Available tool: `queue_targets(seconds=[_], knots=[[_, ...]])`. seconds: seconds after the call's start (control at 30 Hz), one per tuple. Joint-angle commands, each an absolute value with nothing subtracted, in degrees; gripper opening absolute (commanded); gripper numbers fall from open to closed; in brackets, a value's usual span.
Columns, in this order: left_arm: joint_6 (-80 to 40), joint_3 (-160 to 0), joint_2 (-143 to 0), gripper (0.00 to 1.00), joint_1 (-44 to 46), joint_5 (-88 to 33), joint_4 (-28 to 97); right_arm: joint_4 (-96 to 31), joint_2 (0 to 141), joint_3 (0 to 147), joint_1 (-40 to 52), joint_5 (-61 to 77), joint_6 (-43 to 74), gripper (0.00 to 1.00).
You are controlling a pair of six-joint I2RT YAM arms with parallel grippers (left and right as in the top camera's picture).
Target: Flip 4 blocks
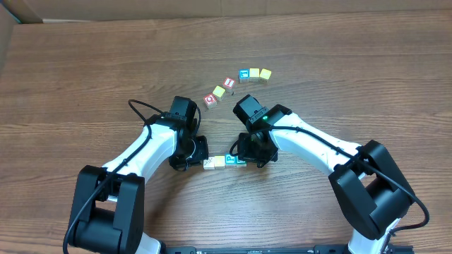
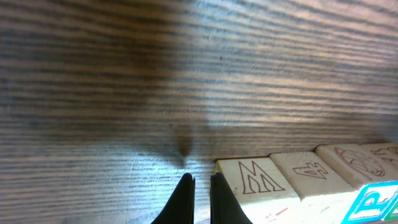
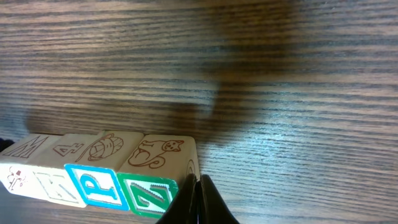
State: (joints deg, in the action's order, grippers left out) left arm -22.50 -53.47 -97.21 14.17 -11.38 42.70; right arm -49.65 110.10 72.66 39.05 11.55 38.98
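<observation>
Between left gripper (image 2: 199,185) and right gripper (image 3: 198,185), both clenched, four blocks (image 1: 220,161) line up; six others (image 1: 254,73) lie beyond.

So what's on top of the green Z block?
Nothing sits on the green Z block; its top face shows the green Z. Its underside, against the table, is hidden.

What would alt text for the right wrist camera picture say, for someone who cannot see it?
Four small wooden blocks sit in a row on a wood-grain table, at the lower left; the last two are a blue P block and a green Z block. The shut right gripper sits beside the green Z block.
</observation>
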Motion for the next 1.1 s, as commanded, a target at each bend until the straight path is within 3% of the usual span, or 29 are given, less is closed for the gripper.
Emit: queue_targets(seconds=[0.0, 1.07], knots=[[-23.1, -52.7, -97.2, 0.04, 14.4, -11.8, 41.7, -49.6, 109.4, 72.4, 39.3, 12.9, 39.3, 0.04], [-18.9, -54.7, -97.2, 0.04, 14.8, -12.1, 34.1, -50.2, 109.4, 72.4, 39.3, 16.8, 52.8, 0.04]])
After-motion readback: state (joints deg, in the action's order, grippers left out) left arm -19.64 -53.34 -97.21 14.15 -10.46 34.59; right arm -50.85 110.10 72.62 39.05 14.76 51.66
